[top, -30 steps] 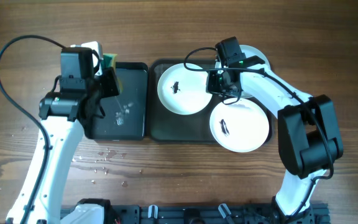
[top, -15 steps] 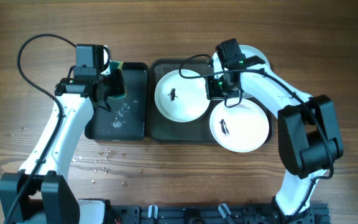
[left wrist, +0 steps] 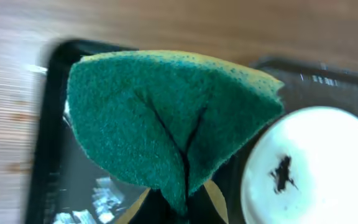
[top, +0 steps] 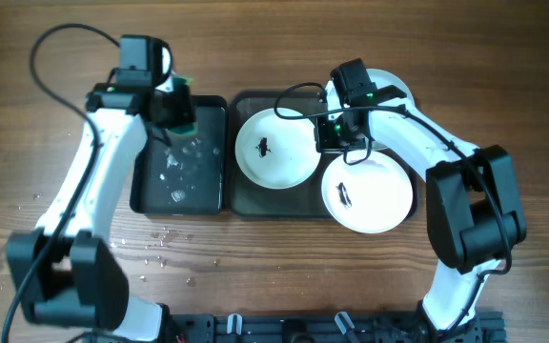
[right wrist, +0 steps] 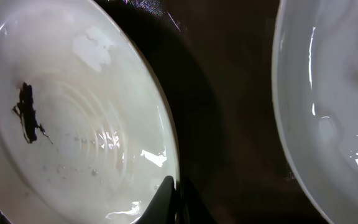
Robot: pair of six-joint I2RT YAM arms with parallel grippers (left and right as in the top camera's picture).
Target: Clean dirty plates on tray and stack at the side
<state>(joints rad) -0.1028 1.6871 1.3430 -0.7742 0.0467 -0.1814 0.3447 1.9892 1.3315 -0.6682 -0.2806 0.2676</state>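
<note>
Three white plates sit in or by the large dark tray [top: 294,202] at the middle of the wooden table [top: 503,57]. The left plate [top: 274,148] lies in the tray's left half, with a dark smudge near its centre. The front plate [top: 368,191], also smudged, overlaps the tray's right front corner. The far plate [top: 394,86] shows only as a white arc behind the right arm, at the tray's far right corner.

The right gripper [top: 324,141] is clenched on the right rim of the left plate. From overhead the arm hides the contact. The right wrist view shows it: the fingertips [right wrist: 168,198] are pressed together on the rim of that plate [right wrist: 73,124], with bare tray [right wrist: 229,93] and the edge of a second plate [right wrist: 328,106] beyond.

The left gripper [top: 177,114] hangs over the far end of the smaller black tray [top: 151,195], just left of the large tray, and grasps a green sponge [top: 187,127]. From overhead the sponge is a small green patch. The left wrist view shows the sponge [left wrist: 166,118] pinched into a creased fold, its yellow backing along the upper edge, and the smudged left plate [left wrist: 309,168] just beyond. Both views show the water pooled in the black tray, but only the overhead view shows the droplets [top: 160,238] on the table in front of it.
</note>
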